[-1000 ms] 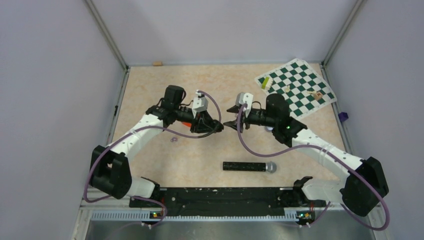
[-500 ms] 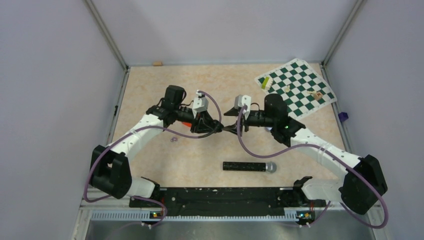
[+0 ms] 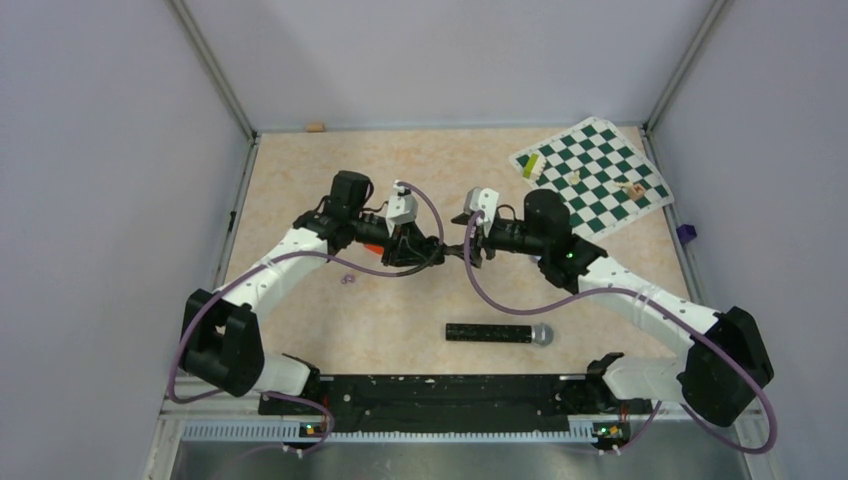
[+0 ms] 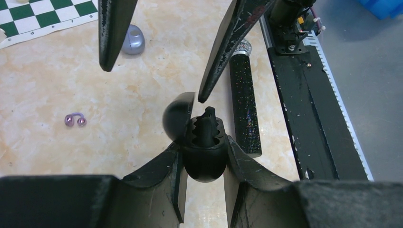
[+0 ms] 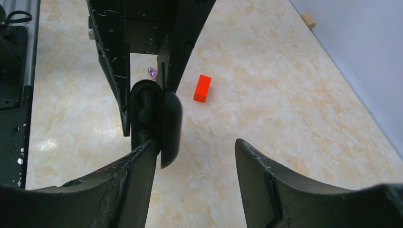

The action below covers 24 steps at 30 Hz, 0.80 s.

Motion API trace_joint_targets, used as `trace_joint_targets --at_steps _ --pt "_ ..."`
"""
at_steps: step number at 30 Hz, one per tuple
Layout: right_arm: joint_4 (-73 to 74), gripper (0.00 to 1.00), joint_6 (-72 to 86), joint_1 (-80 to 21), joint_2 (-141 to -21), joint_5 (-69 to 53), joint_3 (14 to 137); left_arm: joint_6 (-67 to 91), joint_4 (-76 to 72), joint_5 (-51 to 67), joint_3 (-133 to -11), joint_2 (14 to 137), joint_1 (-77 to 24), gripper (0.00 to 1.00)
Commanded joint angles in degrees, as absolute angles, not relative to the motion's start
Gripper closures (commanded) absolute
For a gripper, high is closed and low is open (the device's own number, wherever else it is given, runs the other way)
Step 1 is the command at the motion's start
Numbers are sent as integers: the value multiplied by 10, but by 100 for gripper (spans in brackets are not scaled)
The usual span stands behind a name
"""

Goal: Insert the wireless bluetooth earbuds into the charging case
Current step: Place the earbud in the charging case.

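Left tool (image 4: 203, 145) clamped on the small glossy black pill-shaped charging case (image 4: 204, 166), right tool (image 4: 154, 84) spread wide at its lid (image 4: 179, 116).

The case is held by its rounded end, its domed lid swung open to one side; the tiny black rounded earbuds (image 4: 207, 126) sit in its wells, hard to tell apart. One right-tool fingertip (image 4: 205, 94) stands just beside the lid's edge, the other well off. Beyond the left tool's tips on the marbled beige bench (image 4: 47, 85) lie a long black microphone (image 4: 244, 109), pale purple rings (image 4: 75, 119) and an oval grey-blue computer mouse.
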State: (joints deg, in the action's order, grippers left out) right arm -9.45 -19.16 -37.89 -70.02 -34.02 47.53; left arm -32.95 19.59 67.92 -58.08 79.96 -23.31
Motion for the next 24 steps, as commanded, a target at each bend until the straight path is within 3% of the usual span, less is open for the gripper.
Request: trace_joint_targets --at_steps 1,6,11,24 --pt "-111 39 -200 -385 -677 -311 483 -330 178 702 -599 801 -237 100" --pt "-76 37 -214 -385 -684 -414 487 -329 178 702 -600 801 -237 100" --pt "-54 31 -233 -388 -695 -419 491 -329 178 701 -600 797 -237 100" --pt "-120 29 -202 -392 -708 -290 477 -330 178 703 -599 798 -237 100"
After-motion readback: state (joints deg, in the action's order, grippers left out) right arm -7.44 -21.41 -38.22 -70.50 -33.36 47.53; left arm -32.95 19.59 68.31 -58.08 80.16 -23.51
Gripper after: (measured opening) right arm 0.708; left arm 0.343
